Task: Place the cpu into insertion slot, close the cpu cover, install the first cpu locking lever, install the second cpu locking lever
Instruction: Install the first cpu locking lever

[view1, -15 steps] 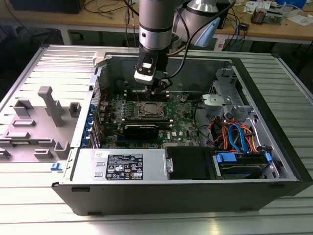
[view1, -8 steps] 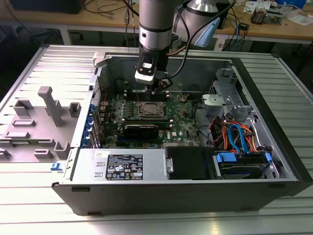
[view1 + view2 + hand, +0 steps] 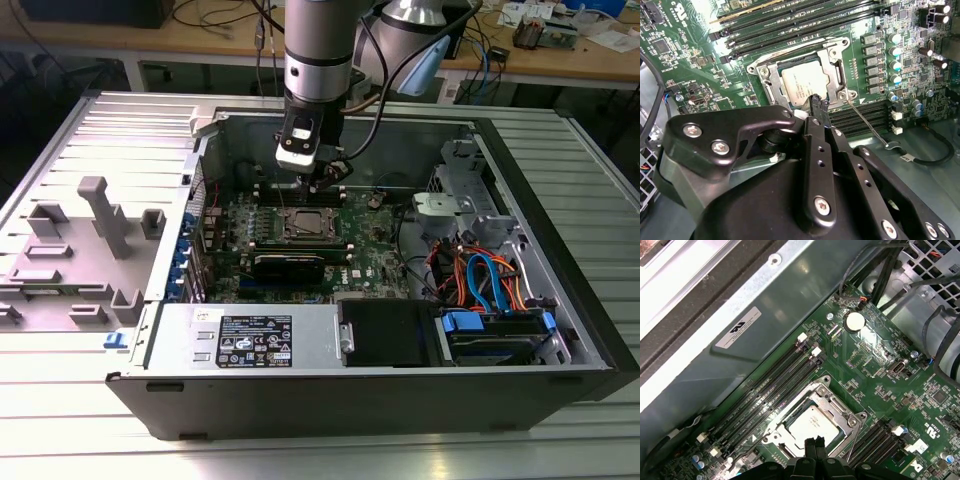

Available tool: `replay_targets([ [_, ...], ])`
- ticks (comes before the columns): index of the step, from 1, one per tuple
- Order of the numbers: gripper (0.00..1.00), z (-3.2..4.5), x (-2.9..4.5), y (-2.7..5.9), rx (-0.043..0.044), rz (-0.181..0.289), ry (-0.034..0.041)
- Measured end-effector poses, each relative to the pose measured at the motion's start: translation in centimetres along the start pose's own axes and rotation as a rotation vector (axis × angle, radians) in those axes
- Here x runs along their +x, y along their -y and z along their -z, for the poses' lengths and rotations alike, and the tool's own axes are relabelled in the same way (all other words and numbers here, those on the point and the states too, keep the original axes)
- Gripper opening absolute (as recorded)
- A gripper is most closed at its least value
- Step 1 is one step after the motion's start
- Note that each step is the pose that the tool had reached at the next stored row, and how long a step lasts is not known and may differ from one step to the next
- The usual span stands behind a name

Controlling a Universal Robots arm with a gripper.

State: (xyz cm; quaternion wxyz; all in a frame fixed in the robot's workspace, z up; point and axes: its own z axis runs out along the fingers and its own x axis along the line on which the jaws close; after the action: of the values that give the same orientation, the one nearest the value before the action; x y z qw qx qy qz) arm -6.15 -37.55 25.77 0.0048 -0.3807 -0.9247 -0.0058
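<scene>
Open computer case lies on the ribbed metal table, with the green motherboard facing up. In the exterior view the arm comes straight down into the far half of the case, and the gripper hangs just above the far edge of the socket. The cpu sits flat in the insertion slot, silver top up, in the middle of the board. The cpu cover lies down around it, and the chip shows through the cover's square window in both wrist views. In the second wrist view, one thin wire lever runs out from a corner of the socket over the black memory slots to a hooked end; cannot tell if it is latched. In the first wrist view the gripper has its two black tips pressed together with nothing between them. They are at the edge of the cpu, but contact cannot be judged. The power supply is along the near wall, and the orange and blue cables are at the exterior view's right. A grey fixture stands on the table at the exterior view's left.
</scene>
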Motion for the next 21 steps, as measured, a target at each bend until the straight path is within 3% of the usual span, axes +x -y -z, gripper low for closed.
replay_targets([
  [2, 0.11, 0.00, 0.02, 0.02, 0.0002, 0.007, -0.0001],
  [4, 0.11, 0.02, 0.03, 0.02, 0.0007, 0.057, -0.0004],
  [7, 0.11, 0.75, 0.06, 0.03, 0.0005, 0.077, 0.0000],
  [14, 0.11, 0.78, 0.06, 0.03, 0.0027, 0.233, -0.0010],
  [17, 0.11, 0.78, 0.06, 0.03, 0.0040, 0.325, -0.0016],
  [21, 0.11, 0.78, 0.06, 0.03, 0.0040, 0.333, -0.0017],
])
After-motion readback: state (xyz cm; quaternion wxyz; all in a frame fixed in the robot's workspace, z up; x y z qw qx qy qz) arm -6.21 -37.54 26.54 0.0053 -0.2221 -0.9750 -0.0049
